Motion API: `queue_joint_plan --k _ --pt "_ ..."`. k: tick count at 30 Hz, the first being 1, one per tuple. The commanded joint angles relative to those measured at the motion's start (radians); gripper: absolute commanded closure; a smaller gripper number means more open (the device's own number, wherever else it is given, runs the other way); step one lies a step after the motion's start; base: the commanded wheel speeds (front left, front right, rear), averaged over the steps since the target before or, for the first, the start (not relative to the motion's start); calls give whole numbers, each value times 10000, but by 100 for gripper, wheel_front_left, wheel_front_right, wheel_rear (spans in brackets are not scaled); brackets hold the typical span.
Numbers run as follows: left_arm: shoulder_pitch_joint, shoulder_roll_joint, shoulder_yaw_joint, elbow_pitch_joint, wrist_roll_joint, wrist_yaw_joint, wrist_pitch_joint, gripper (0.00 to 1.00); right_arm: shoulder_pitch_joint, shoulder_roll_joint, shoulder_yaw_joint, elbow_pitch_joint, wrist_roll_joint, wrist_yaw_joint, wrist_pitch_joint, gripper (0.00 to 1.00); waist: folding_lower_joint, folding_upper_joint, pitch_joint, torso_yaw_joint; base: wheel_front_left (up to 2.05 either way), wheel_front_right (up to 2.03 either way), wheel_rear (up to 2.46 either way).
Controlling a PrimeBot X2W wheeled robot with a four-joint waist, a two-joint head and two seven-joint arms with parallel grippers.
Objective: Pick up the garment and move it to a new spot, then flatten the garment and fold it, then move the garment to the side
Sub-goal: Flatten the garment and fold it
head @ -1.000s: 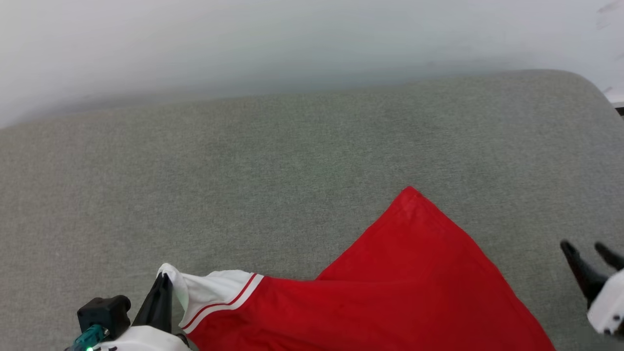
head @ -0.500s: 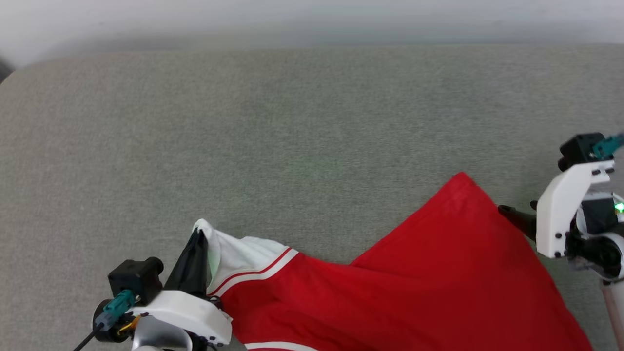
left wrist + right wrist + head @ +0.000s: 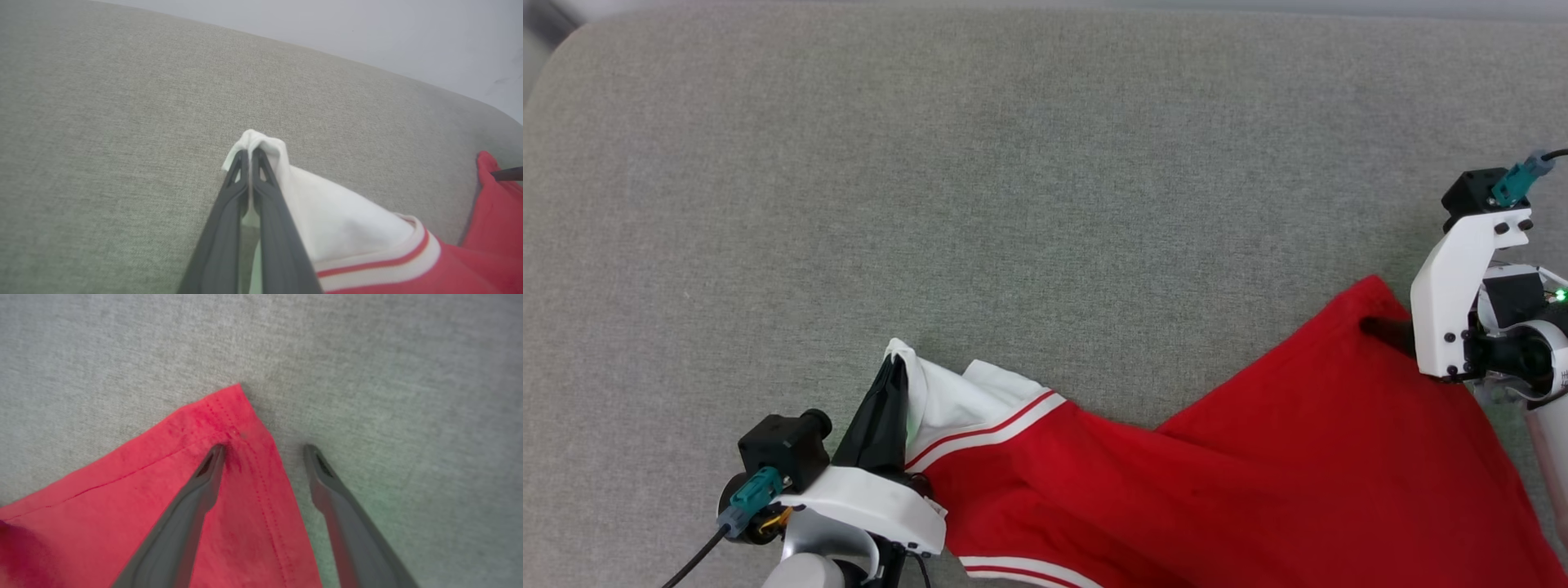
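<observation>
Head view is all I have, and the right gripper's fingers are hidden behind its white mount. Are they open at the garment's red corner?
Observer: Yes. The right gripper is open and straddles the garment along its stitched side edge, just short of the corner.
Operator: Both fingertips over cloth?
Observer: No. One tip is over the red, the other over bare grey cushion.
Operator: And the left grip?
Observer: The left gripper is shut on the white sleeve, and a bunch of white cloth pokes out past its closed tips.
</observation>
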Motion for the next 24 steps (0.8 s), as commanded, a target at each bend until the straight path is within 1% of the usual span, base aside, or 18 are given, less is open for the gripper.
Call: queue_joint_plan --k 1,2,3,4,5,11,15,19,24 --pt "-115 -15 -5 40 -14 -49 -73 100 391 233 341 453 50 -4 125 0 -1 -1 76 29 0 0 0" --pt "-151 -23 0 79 -35 -48 -90 100 388 226 478 539 78 -4 112 36 -1 -1 98 22 0 0 0" --pt "-182 -33 10 112 -48 -50 -130 100 410 239 588 633 187 -4 151 68 -1 -1 109 18 0 0 0" --pt "-205 -36 15 143 -65 -56 -149 100 421 257 678 697 267 -4 172 90 -1 -1 110 13 0 0 0" --pt "-214 -31 22 170 -72 -57 -174 100 399 241 774 744 320 -4 160 100 -1 -1 103 7 0 0 0" --pt "-153 62 50 313 -97 -40 -210 100 29 -70 1204 835 607 -4 -73 100 -1 -1 -140 -15 0 0 0" --pt "-106 217 158 301 -112 -6 -185 100 -316 -338 1468 612 792 -4 -587 100 -1 -1 -524 -118 0 0 0" --pt "-394 615 314 168 -10 -59 -34 100 -744 -816 1694 171 800 -4 -1257 100 -1 -1 -1120 -302 0 0 0" --pt "-1234 1306 504 -129 133 -213 525 100 -922 -1101 1627 -104 740 -4 -1967 100 -1 -1 -2052 -625 0 0 0"
